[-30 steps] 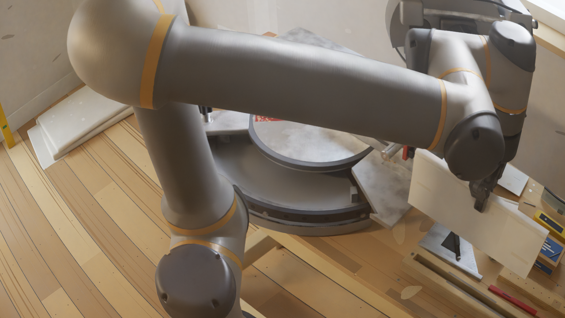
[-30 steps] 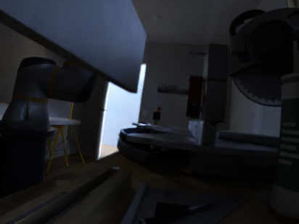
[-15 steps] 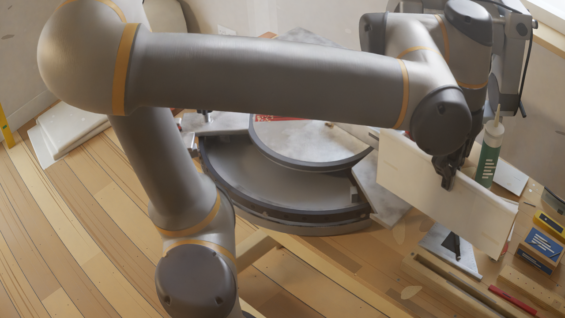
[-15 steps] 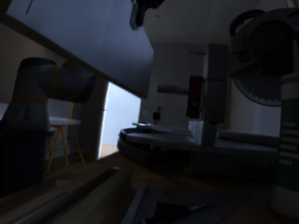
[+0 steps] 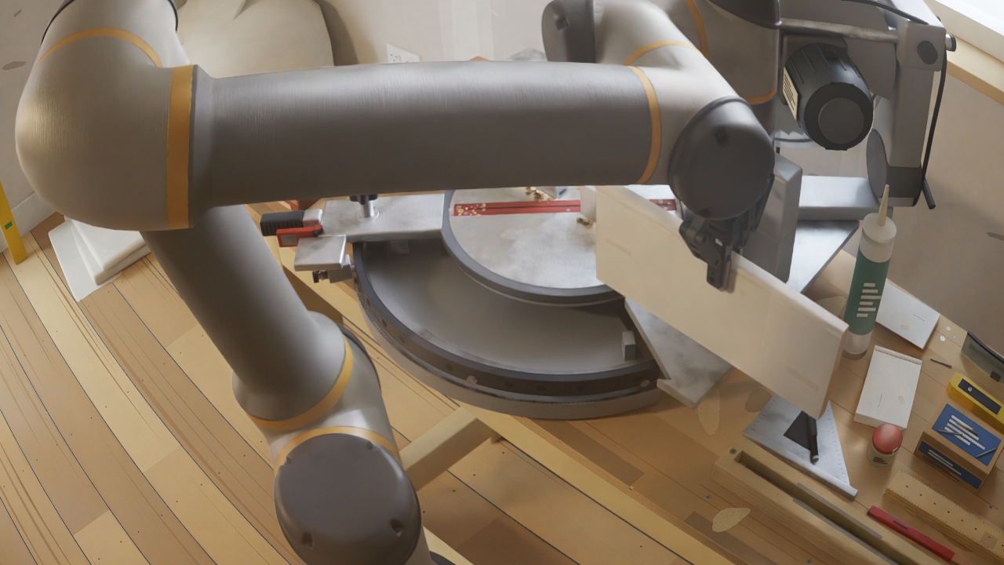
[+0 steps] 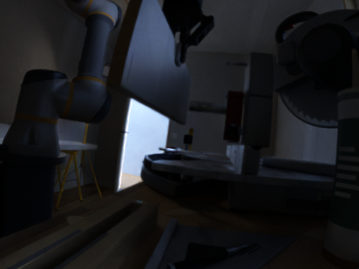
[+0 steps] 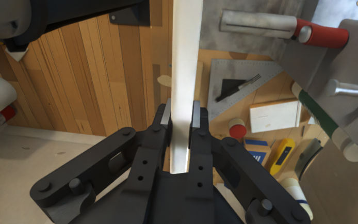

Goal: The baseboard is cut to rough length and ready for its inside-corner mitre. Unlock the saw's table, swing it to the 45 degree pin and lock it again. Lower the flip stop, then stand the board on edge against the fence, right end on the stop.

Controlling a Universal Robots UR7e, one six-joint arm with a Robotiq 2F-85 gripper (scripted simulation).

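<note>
The pale baseboard (image 5: 716, 291) hangs in the air above the right side of the saw's round table (image 5: 523, 246), on edge and tilted down to the right, gripped at its top edge by my closed gripper (image 5: 717, 270). In the wrist camera the board (image 7: 182, 79) runs straight away from the fingers (image 7: 181, 116). The red kerf strip (image 5: 516, 207) lies across the back of the table. The lock handle (image 5: 291, 228), red and black, sits at the far left end of the table's arm. The red flip stop with its metal rod (image 7: 320, 37) shows past the board in the wrist camera.
The saw head and motor (image 5: 828, 98) hang close behind the gripper. A green caulk tube (image 5: 867, 281) stands just right of the board's low end. A speed square (image 5: 800, 439), boxes, a notepad and a red-capped jar (image 5: 884, 443) clutter the bench below. My own arm crosses the scene.
</note>
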